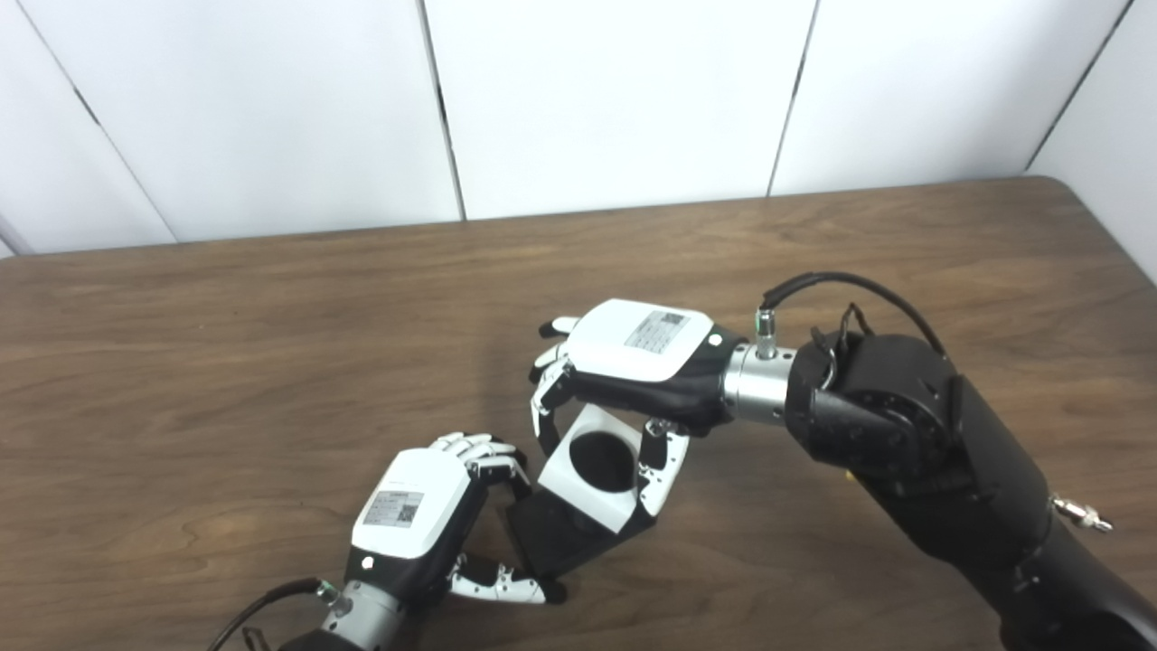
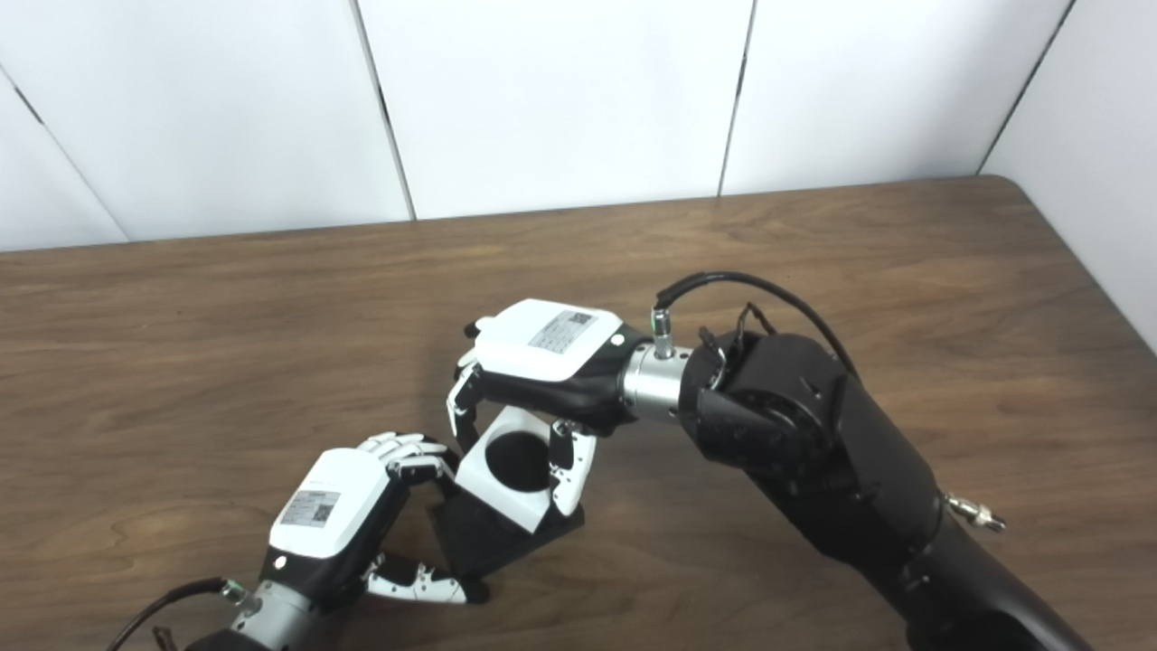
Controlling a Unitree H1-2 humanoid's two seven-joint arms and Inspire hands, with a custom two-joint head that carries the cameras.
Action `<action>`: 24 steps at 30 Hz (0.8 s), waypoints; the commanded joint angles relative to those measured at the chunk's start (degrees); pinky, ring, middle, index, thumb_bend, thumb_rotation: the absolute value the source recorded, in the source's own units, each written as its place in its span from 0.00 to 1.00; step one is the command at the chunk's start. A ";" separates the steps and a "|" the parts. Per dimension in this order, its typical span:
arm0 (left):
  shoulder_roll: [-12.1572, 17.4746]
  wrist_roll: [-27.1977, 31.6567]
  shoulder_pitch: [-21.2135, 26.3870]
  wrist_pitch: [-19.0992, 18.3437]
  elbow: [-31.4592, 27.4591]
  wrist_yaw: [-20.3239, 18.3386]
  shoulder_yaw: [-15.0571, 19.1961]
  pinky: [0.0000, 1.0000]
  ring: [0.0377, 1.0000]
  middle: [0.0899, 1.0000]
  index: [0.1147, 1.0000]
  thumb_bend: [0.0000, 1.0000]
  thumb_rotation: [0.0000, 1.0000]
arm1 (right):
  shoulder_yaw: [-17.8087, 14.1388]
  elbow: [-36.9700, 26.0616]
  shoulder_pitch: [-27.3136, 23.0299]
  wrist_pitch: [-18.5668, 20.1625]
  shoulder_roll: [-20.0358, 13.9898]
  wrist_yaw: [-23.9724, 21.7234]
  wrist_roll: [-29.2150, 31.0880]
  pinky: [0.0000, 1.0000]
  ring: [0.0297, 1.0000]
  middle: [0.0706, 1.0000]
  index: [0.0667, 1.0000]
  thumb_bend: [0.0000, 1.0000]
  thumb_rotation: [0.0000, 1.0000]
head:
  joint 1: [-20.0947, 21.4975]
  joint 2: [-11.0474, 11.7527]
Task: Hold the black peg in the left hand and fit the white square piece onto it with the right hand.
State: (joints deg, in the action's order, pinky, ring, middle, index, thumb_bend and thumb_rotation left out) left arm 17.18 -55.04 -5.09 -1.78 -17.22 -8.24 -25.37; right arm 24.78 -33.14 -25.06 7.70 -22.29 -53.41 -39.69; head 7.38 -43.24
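Black peg base: dark flat part low in the near-centre of the scene, on or just above the table, can't tell which. Only the base shows; the upright part is hidden under the white piece, prob. inside its hole.
L hand: nearest the camera, arm in from bottom left, white back plate up. Fingers curled over the base's far-left edge, thumb stretched along its near edge, so the base is pinched between them.
White square piece: just beyond and above the black base, tilted, its round hole facing up toward the camera. Hole looks dark inside. Lower corner overlaps the black base.
R hand: arm in from the right, palm down directly over the white piece. Fingers hang down at the piece's left side, thumb presses its right edge; piece sits clamped between them, below the palm.
Contact L/R: fingertips of the two hands are near each other at the piece's left corner; touching or not is unclear.
Table: brown wood grain, runs back to a rounded far-right corner.
Wall: white panels w/ dark seams behind the table's far edge.
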 commanded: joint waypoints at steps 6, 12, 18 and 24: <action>0.52 -1.60 -1.41 -1.32 2.05 -5.00 -1.67 0.86 0.81 0.73 0.42 0.51 0.05 | 0.73 0.30 -1.05 -2.07 0.89 2.06 -1.41 0.99 0.85 0.70 0.44 0.52 0.13 | 0.01 -0.12; 0.49 -1.69 -1.40 -1.51 1.60 -5.54 -1.70 0.86 0.82 0.74 0.42 0.51 0.05 | 3.16 0.52 -1.62 -0.55 1.64 -1.24 -2.41 0.96 0.87 0.71 0.45 0.52 0.13 | 0.25 -0.40; 0.52 -2.02 -1.44 -1.37 1.29 -5.56 -1.70 0.86 0.81 0.73 0.42 0.51 0.05 | 4.70 0.89 -2.25 2.78 2.16 -6.35 -6.43 0.93 0.89 0.76 0.45 0.52 0.14 | 0.22 -0.79; 0.67 -1.81 -1.36 -1.45 0.87 -6.17 -1.59 0.86 0.81 0.73 0.42 0.51 0.05 | 5.34 0.53 -3.13 4.71 2.14 -11.46 -9.50 0.99 0.95 0.87 0.77 0.99 0.43 | 0.30 -0.88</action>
State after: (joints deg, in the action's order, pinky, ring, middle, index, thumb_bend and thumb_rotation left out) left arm 17.20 -55.37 -5.04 -2.18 -17.93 -9.50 -25.34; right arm 30.37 -31.43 -26.25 12.07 -20.37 -64.17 -48.95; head 7.65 -44.12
